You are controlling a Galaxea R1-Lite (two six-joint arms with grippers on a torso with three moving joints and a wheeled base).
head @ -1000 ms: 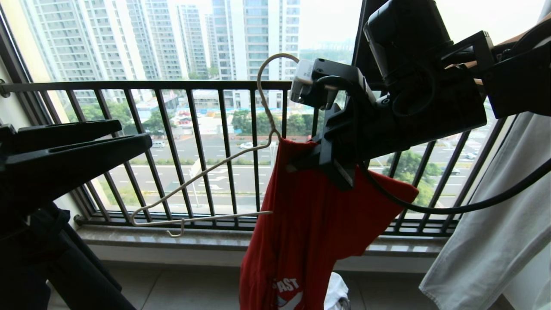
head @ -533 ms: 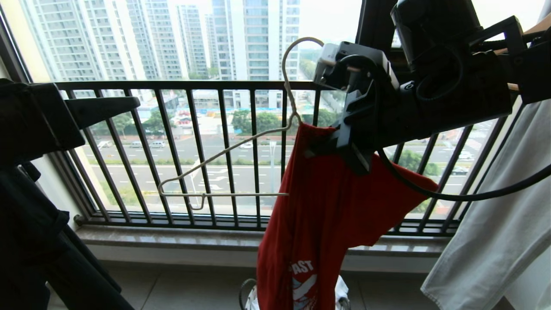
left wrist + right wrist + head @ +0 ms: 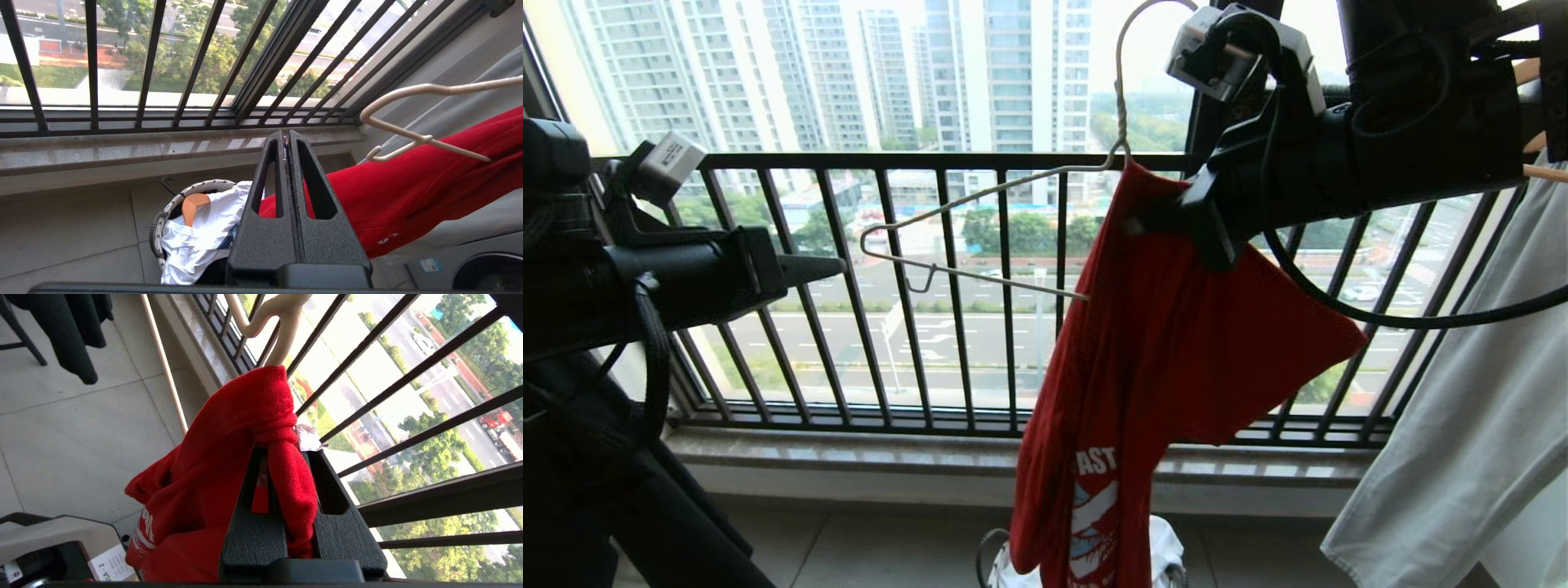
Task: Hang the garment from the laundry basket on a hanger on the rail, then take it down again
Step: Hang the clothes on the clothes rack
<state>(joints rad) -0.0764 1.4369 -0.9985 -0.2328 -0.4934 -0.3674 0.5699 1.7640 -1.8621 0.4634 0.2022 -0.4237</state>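
White "AST" lettering on red garment (image 3: 1160, 367); other print unreadable

Head view windowward; wrist views close, overlapping.

A pale grey tiled floor (image 3: 69, 237) runs up to a speckled stone window sill (image 3: 122, 149). On the floor, near the sill, stands a small round white patterned laundry basket (image 3: 157, 228) holding white cloth.

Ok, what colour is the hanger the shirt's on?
Cream-white. The hanger is thin wire, and it shows best in the head view against the dark window railing.
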